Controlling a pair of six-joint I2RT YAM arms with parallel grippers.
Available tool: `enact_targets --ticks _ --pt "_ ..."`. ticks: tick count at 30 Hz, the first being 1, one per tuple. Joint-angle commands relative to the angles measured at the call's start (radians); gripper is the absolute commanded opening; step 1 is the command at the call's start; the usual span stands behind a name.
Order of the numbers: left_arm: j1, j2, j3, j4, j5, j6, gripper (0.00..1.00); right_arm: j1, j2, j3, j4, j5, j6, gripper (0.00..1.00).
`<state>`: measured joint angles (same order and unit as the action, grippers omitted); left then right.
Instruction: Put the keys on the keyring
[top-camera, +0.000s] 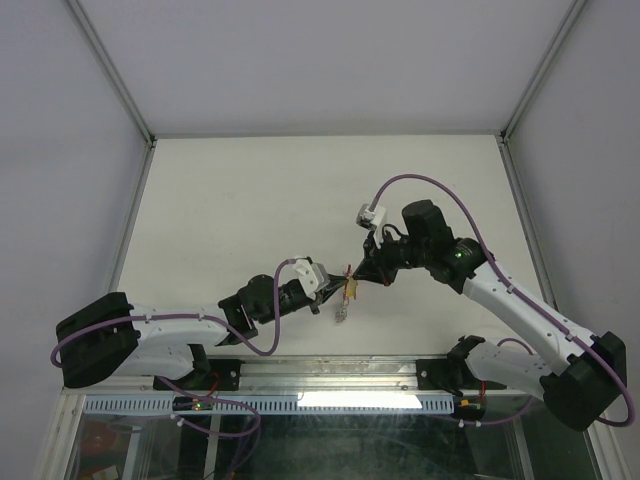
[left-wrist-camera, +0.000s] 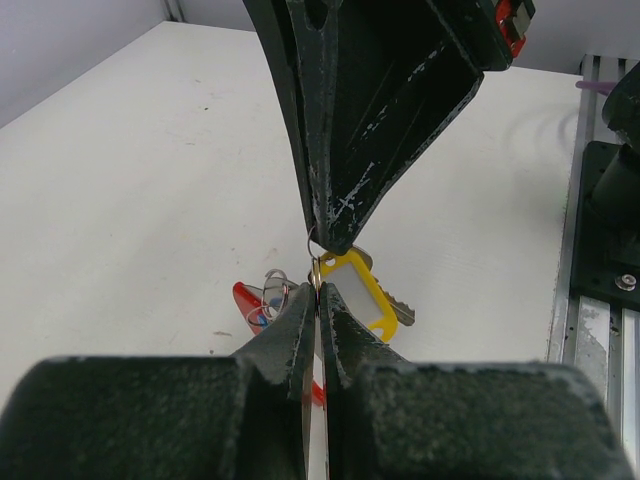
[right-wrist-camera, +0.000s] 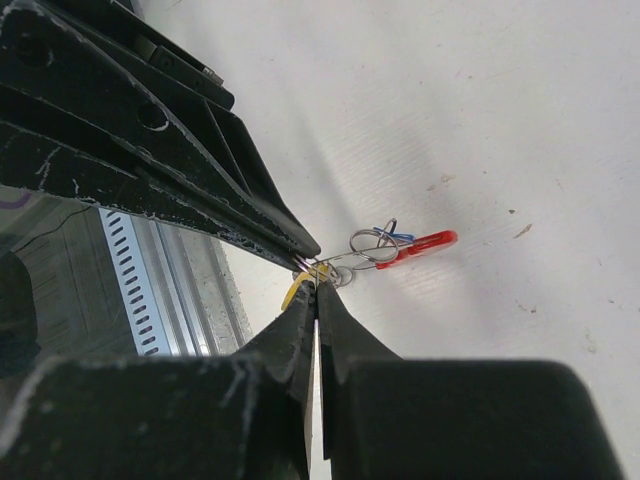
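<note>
Both grippers meet tip to tip over the table's near middle. My left gripper (left-wrist-camera: 319, 283) is shut on a thin wire loop of the keyring's silvery ring (left-wrist-camera: 275, 291). The red tab (left-wrist-camera: 246, 300) trails below it, with a bit of the blue key (left-wrist-camera: 258, 320) beside it. My right gripper (right-wrist-camera: 315, 287) is shut on thin wire of the ring too, near the yellow key (left-wrist-camera: 368, 292), whose metal blade (left-wrist-camera: 400, 313) sticks out behind. In the right wrist view the ring (right-wrist-camera: 372, 246), red tab (right-wrist-camera: 420, 243) and blue bit (right-wrist-camera: 401, 237) lie just past the fingertips. In the top view the yellow key (top-camera: 350, 289) sits between the grippers.
The white table (top-camera: 250, 190) stretches back to grey walls. A metal rail (top-camera: 330, 372) with the arm bases runs along the near edge, and it shows at the right of the left wrist view (left-wrist-camera: 590, 330). Purple cables loop over both arms.
</note>
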<state>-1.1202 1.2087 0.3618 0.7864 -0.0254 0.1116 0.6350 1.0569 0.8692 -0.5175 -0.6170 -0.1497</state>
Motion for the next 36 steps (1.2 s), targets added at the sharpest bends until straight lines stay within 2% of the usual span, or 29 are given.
enact_targets --ticks 1,24,34,36 --pt "-0.007 -0.028 -0.006 0.042 -0.008 -0.015 0.0 -0.004 -0.03 -0.001 0.047 0.043 0.004 0.0" --pt "-0.007 -0.039 -0.016 0.045 -0.01 -0.011 0.0 -0.006 -0.009 -0.005 0.029 0.045 -0.011 0.0" --pt "-0.007 -0.059 -0.016 0.016 -0.017 -0.009 0.0 -0.005 -0.027 0.034 0.037 -0.002 -0.013 0.0" --pt "-0.007 -0.066 -0.02 0.014 -0.022 -0.007 0.06 -0.006 -0.031 0.041 0.04 -0.012 -0.013 0.0"
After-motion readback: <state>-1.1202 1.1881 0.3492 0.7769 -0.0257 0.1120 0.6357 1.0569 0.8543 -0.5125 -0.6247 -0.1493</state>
